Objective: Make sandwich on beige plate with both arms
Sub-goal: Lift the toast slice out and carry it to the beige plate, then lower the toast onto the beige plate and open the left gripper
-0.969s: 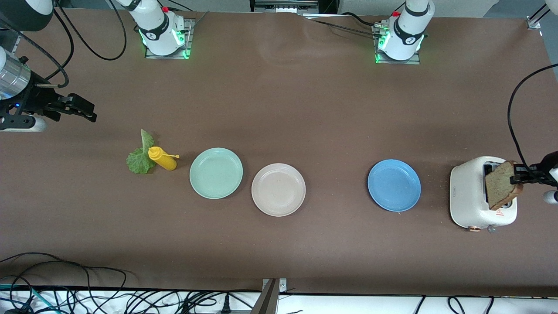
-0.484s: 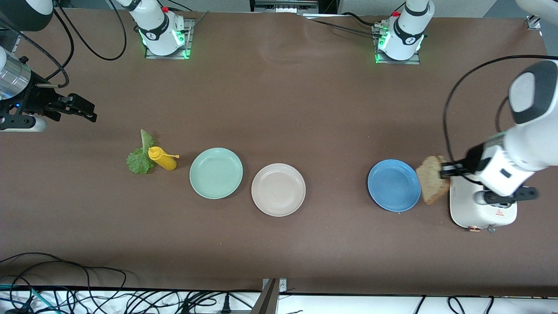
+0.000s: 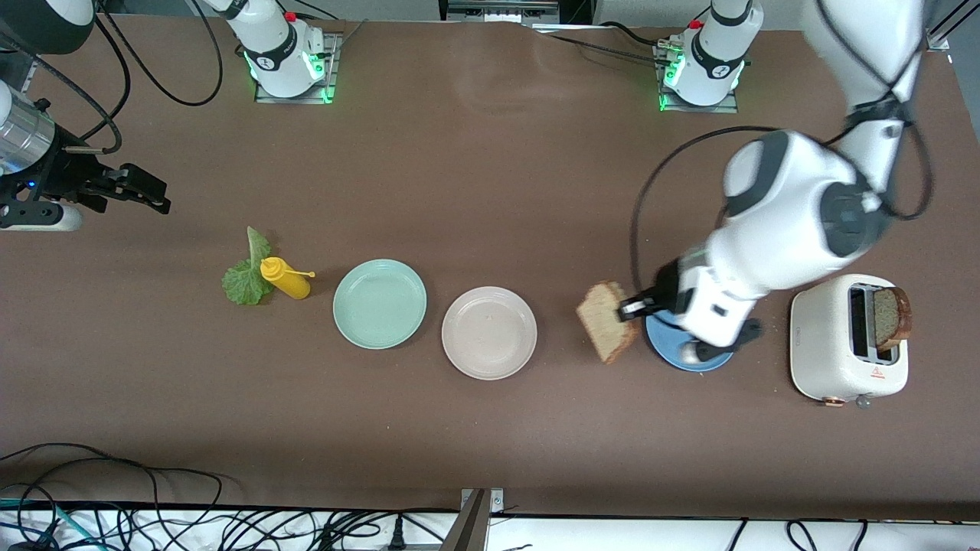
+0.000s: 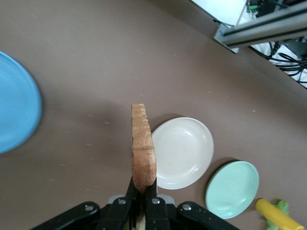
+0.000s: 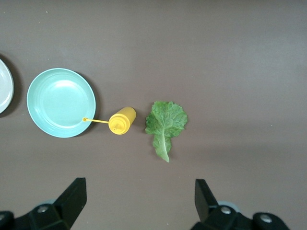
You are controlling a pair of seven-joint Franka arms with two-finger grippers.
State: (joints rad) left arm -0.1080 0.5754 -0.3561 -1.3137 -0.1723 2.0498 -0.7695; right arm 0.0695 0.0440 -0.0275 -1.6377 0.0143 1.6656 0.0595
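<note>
Brown counter (image 3: pixel 490 428): left gripper (image 3: pixel 629 308), fingers clamped on a bread slice (image 3: pixel 609 330), has carried it from the toaster (image 3: pixel 831 344) nearly to the beige plate (image 3: pixel 488 332); right gripper (image 3: pixel 145 193) waits, spread wide, empty.

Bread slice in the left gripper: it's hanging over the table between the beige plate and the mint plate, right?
Not quite. The left gripper does hold the bread slice over the table, but between the beige plate and the blue plate, not the mint plate. The front view shows it.
</note>
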